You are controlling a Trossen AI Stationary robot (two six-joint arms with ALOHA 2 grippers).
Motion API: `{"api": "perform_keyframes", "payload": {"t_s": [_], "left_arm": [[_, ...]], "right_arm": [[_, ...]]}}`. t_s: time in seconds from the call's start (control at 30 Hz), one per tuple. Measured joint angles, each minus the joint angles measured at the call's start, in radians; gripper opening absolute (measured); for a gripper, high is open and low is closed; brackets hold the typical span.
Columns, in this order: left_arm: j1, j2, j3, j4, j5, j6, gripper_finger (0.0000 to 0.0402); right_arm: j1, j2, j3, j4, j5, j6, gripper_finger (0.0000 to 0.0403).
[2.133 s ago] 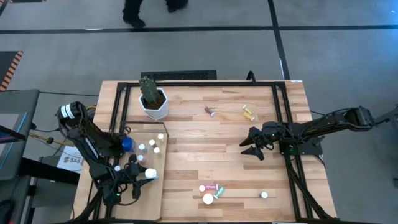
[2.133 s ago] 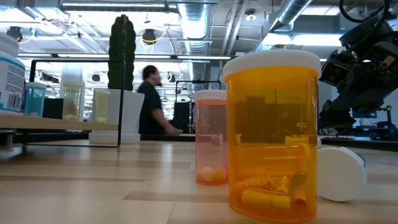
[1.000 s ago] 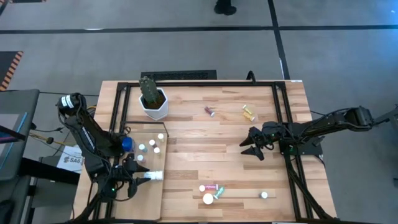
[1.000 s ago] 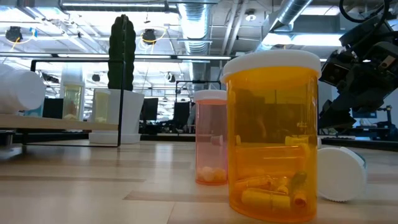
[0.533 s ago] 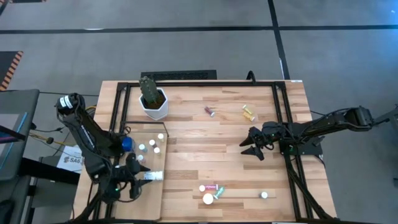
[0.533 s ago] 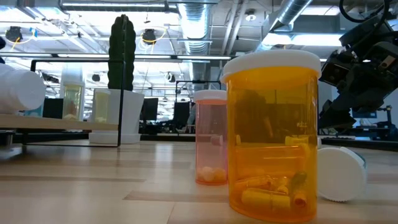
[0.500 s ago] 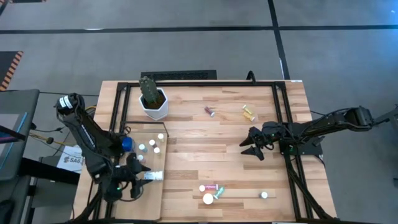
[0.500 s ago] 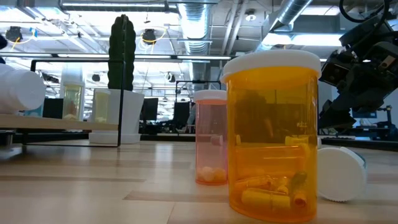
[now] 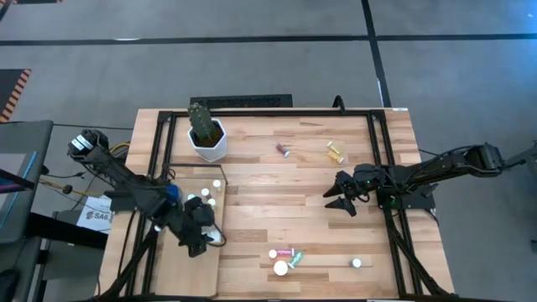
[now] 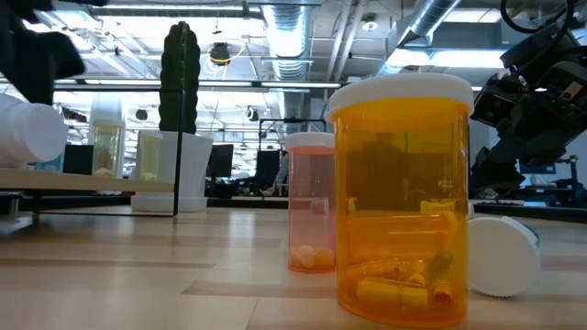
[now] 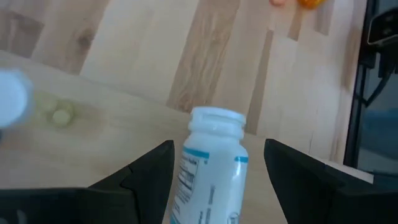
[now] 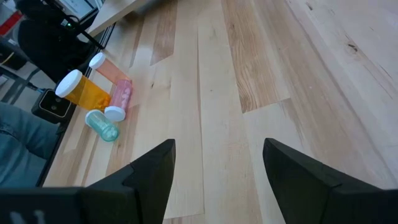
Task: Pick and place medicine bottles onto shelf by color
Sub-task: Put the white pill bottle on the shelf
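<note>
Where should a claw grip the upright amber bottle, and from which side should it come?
Probably the amber bottle is best gripped round its straight body just under the white cap, coming from above: it stands upright, cap up, with a pink bottle close beside it.

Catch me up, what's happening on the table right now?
The left gripper is over the shelf at the table's left side, fingers spread either side of a white bottle with a blue-printed label lying on its side; whether they touch it is unclear. Several small bottles already stand on the shelf. The right gripper waits open over the table's right half. A cluster of bottles lies near the front edge, three more farther back.
</note>
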Motion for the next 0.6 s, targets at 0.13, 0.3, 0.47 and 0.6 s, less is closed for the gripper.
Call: {"api": "perform_keyframes", "payload": {"t_s": [0.13, 0.3, 0.47, 0.6], "left_arm": [[0.073, 0.001, 0.006, 0.009, 0.091, 0.100, 0.0234], [0.127, 0.001, 0.006, 0.017, 0.162, 0.189, 0.0234], [0.142, 0.002, 0.006, 0.018, 0.197, 0.231, 0.0234], [0.143, 0.029, 0.006, 0.021, 0.204, 0.273, 0.0234]], "right_arm": [[0.000, 0.000, 0.000, 0.000, 0.000, 0.000, 0.0265], [0.000, 0.000, 0.000, 0.000, 0.000, 0.000, 0.0265], [0.000, 0.000, 0.000, 0.000, 0.000, 0.000, 0.0265], [0.000, 0.000, 0.000, 0.000, 0.000, 0.000, 0.0265]]}}
